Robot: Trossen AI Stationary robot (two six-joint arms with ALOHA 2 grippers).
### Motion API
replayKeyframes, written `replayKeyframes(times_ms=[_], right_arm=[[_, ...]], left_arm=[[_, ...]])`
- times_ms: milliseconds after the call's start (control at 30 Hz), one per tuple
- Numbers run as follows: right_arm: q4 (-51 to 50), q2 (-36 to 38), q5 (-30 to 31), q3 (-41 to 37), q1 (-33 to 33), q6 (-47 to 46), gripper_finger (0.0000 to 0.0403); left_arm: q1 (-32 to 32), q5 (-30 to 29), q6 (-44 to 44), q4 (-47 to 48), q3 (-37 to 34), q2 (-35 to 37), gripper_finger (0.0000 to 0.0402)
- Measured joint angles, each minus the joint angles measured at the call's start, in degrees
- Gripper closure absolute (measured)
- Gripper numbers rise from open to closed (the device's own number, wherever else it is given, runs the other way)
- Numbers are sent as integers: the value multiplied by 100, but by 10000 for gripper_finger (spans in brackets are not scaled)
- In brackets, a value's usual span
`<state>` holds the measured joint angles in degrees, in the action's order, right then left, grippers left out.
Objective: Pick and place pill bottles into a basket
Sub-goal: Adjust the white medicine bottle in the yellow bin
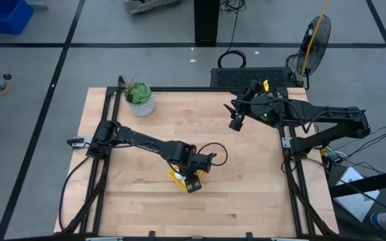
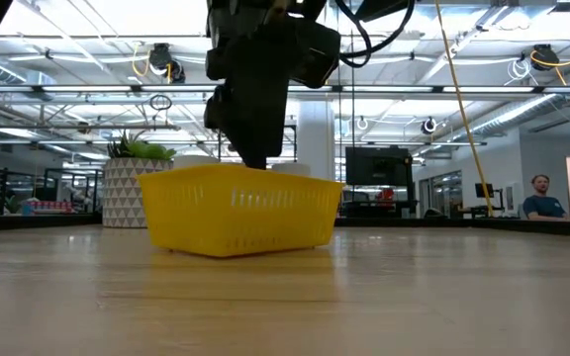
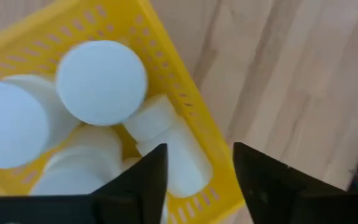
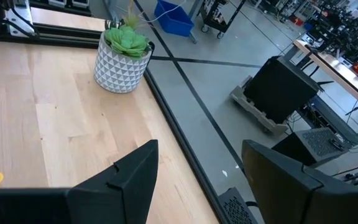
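Observation:
The yellow basket (image 1: 177, 178) stands on the table near its middle front and also shows in the low view (image 2: 236, 210). Several white pill bottles lie in it: two upright with round caps (image 3: 101, 81) (image 3: 8, 124), and one on its side (image 3: 166, 143) against the basket's wall (image 3: 188, 99). My left gripper (image 3: 197, 163) is open right above that wall, one finger over the inside and one over the outside. In the low view it (image 2: 255, 148) reaches down to the rim. My right gripper (image 1: 236, 122) is open and empty, held above the table's far right part.
A white speckled plant pot (image 1: 141, 104) with a green plant stands at the far left of the table and also shows in the right wrist view (image 4: 122, 62). Bare wood lies around the basket. A person (image 2: 539, 198) sits far off in the room.

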<state>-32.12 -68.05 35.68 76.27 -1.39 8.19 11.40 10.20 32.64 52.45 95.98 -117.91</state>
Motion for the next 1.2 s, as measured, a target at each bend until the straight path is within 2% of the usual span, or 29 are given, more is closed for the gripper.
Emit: replayKeyframes(times_ms=[200,433,1200], right_arm=[[-42,0,0,0,0,-2,179],[-105,0,0,0,0,-3,179],[-114,0,0,0,0,-4,179]], left_arm=[[-59,-175,-71,13,0,0,266],[-55,-274,-85,136,0,0,287],[-2,-280,-46,146,0,-2,272]])
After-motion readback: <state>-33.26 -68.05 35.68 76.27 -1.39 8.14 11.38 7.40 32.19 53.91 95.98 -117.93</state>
